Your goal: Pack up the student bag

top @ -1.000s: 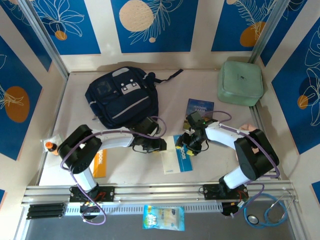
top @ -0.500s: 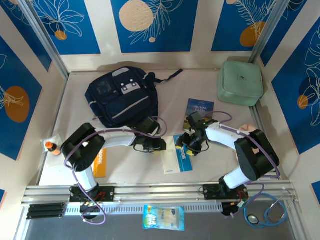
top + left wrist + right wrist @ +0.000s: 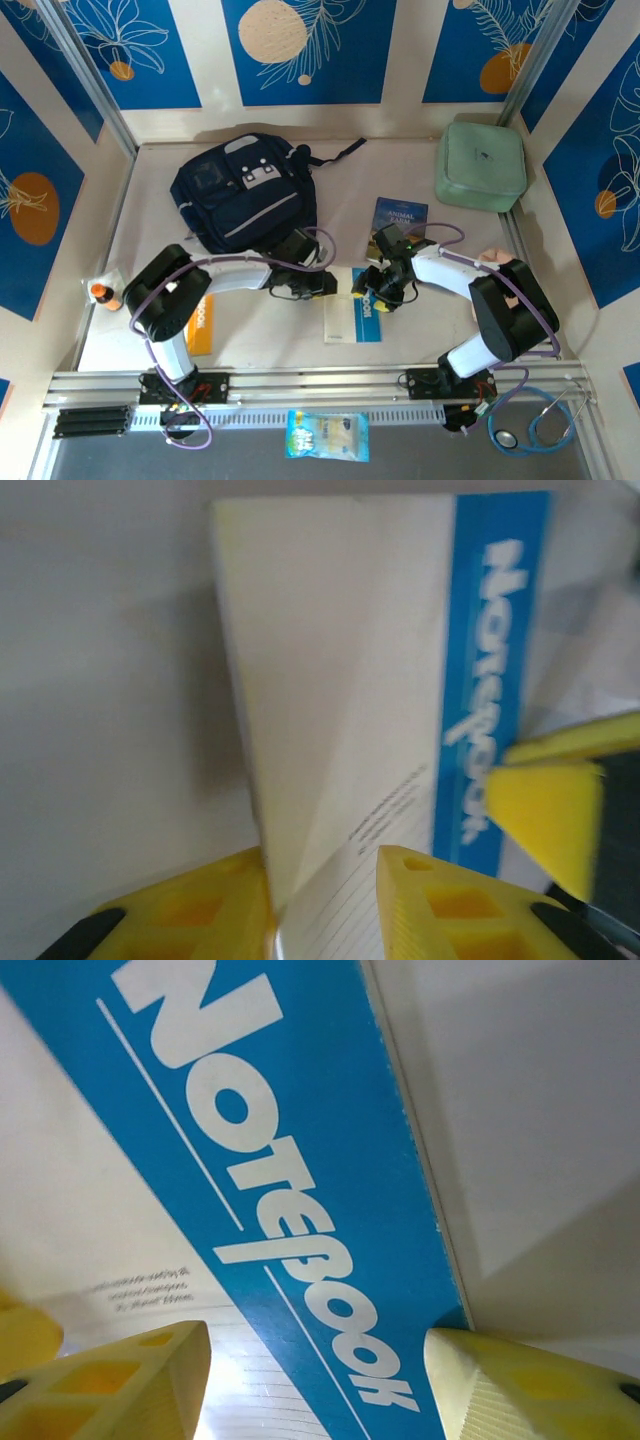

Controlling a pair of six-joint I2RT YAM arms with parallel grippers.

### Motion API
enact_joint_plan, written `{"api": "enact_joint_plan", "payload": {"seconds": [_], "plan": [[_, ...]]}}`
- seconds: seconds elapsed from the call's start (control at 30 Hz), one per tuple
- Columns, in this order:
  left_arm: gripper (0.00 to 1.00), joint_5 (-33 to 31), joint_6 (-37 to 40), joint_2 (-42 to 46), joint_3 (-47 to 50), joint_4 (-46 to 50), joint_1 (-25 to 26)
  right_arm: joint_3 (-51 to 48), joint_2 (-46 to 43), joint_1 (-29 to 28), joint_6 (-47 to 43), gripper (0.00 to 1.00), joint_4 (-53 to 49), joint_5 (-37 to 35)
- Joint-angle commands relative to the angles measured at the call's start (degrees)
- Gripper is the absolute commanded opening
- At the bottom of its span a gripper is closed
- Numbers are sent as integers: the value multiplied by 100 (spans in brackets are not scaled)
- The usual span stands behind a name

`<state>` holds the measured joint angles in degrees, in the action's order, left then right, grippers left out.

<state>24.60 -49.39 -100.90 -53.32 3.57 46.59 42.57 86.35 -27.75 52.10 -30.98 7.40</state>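
The student bag (image 3: pixel 245 198) lies at the table's (image 3: pixel 390 165) far edge, contents hidden. Both arms stoop over the notebook (image 3: pixel 350 318). The right gripper (image 3: pixel 315 1355) has its jaws spread, while the left gripper (image 3: pixel 322 875) straddles its edge, grip unclear.

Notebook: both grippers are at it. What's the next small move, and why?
Probably close the left gripper on the notebook: its edge sits between those fingers with a gap showing, while the right gripper straddles the blue strip, open.

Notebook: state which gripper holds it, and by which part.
Cannot be told: the left gripper straddles the notebook's white edge, but no clamp shows. The right gripper stands open over its blue band, holding nothing.
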Motion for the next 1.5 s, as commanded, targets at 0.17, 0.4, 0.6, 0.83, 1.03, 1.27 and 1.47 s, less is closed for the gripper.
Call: {"api": "enact_joint_plan", "payload": {"seconds": [0.17,0.4,0.6,0.83,1.03,1.27,1.47], "plan": [[29,584,-128,342,411,-1228,88,-240,215,-51,89,59,-13,-204],[14,6,194,275,113,-307,73,-198,174,-47,31,58,-46,-337],[0,-225,423,552,-57,-134,-240,107,-335,140,-233,63,61,-721],[0,-245,620,1213,-404,104,-1154,-72,-1188,506,278,74,1913,-35],[0,-223,-28,1692,-576,-430,-1907,-177,-1337,545,951,79,3576,707],[0,-334,-1339,1816,-561,-1620,-2127,-340,-1120,491,2116,82,5128,1106],[0,-260,-2062,1673,-450,-2497,-2136,-527,-883,341,2568,82,5884,1023]]}}
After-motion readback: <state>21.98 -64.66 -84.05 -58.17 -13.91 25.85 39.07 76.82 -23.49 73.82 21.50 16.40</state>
